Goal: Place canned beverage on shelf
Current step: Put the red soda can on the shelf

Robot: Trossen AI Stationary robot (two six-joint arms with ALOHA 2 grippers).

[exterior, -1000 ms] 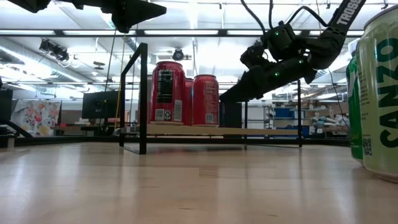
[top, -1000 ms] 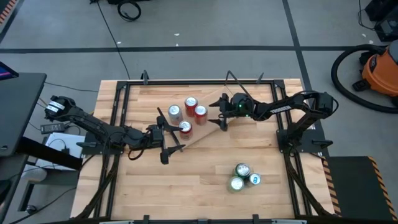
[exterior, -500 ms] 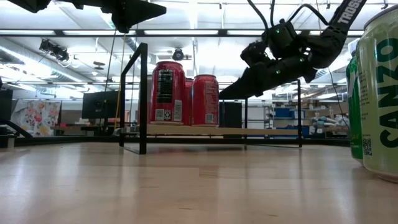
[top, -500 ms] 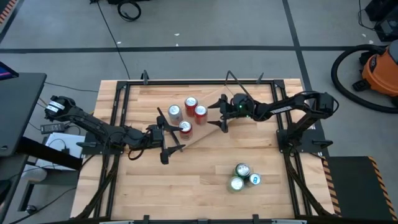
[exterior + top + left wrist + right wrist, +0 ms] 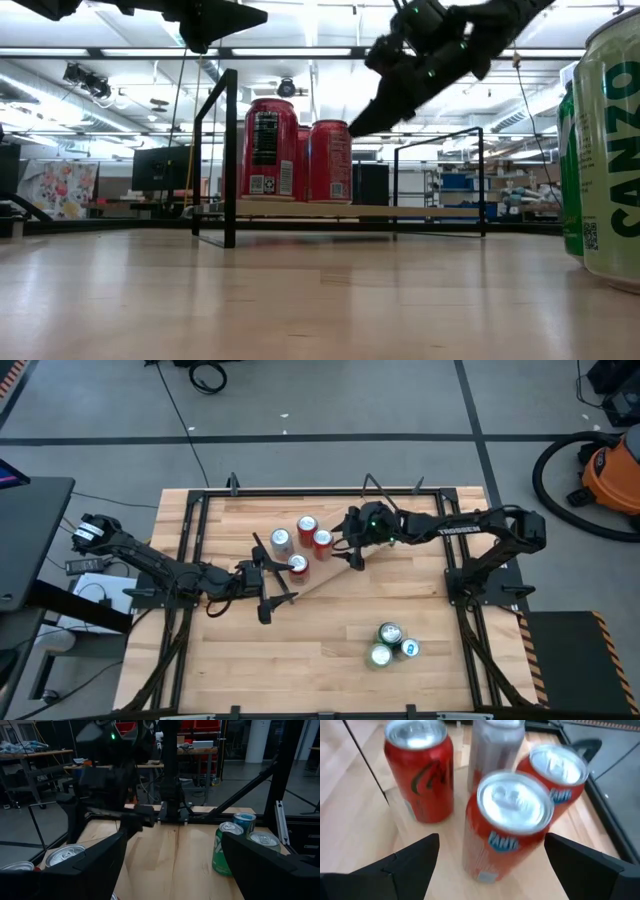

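Since a second ago, my right gripper (image 5: 352,552) has been swinging away from the surface's right edge toward the cans and lifting, and it is now hanging above the shelf (image 5: 330,565) with its fingers (image 5: 405,862) spread and nothing between them. That shelf, a light plank with black rod frames, is sitting toward the far middle of the surface (image 5: 300,650). It is carrying four closed cans: a red can (image 5: 422,772) near one frame, a silver can (image 5: 496,747) behind, and two orange Fanta cans (image 5: 507,822), the nearer one standing straight ahead of my open right fingers.

My left gripper (image 5: 272,588) is hovering just off the shelf's left end, fingers spread too, holding nothing.

Three green and blue cans (image 5: 392,643) are standing bunched together in the surface's front half, a little right of the middle, well apart from the shelf.

Beyond the surface, an orange vacuum (image 5: 610,470) is sitting on the grey floor at the room's right side.
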